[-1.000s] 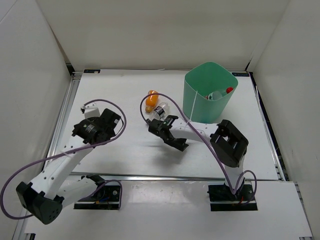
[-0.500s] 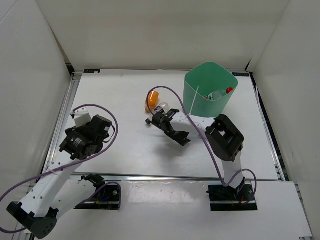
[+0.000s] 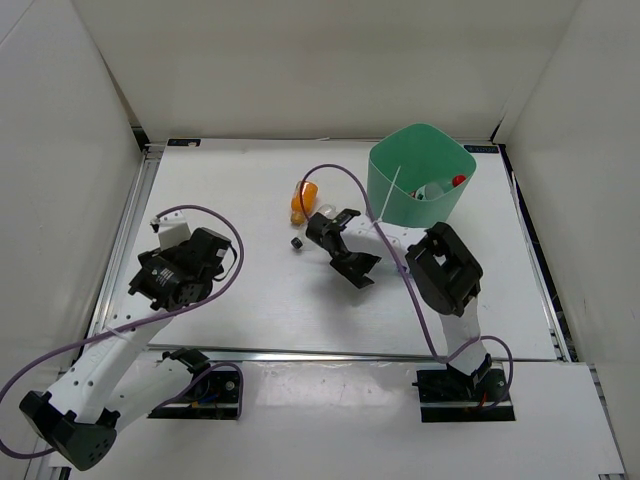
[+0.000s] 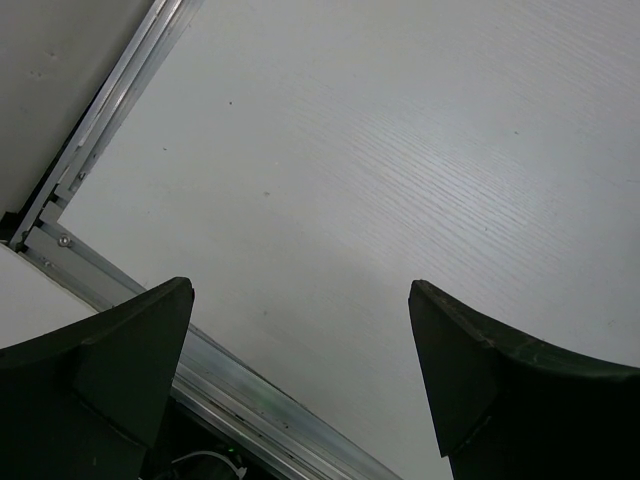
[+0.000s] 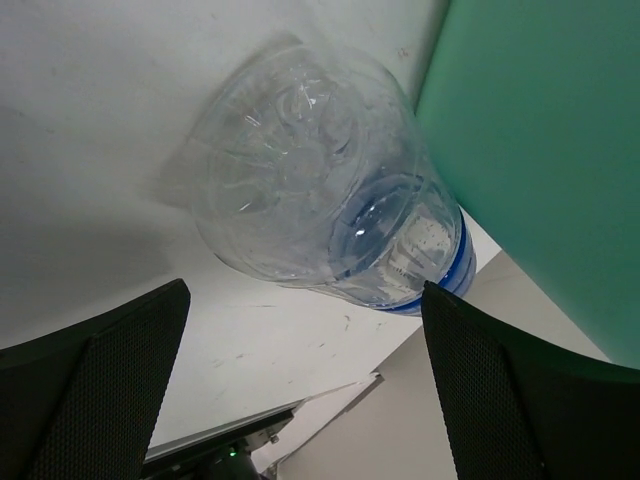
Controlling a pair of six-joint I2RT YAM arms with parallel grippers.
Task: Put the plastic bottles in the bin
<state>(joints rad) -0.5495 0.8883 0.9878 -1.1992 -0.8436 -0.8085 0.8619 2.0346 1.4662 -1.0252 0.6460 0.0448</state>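
The mint-green bin (image 3: 405, 205) stands at the back right and holds a red-capped bottle (image 3: 457, 181) beside another clear bottle (image 3: 430, 190). The orange bottle (image 3: 303, 200) lies on the table left of the bin. My right gripper (image 3: 331, 222) is open just right of the orange bottle. In the right wrist view my right gripper (image 5: 305, 292) faces the base of a clear blue-labelled bottle (image 5: 320, 200) that lies just ahead of the open jaws, next to the bin wall (image 5: 540, 150). My left gripper (image 3: 162, 282) is open and empty over bare table, as the left wrist view (image 4: 300, 292) shows.
A small black cap-like thing (image 3: 297, 243) lies on the table left of my right gripper. A metal rail (image 4: 110, 100) runs along the table's left edge. White walls close in the table on three sides.
My right gripper has come down closer to the table. My left gripper has barely moved. The small black thing now shows apart on the table.
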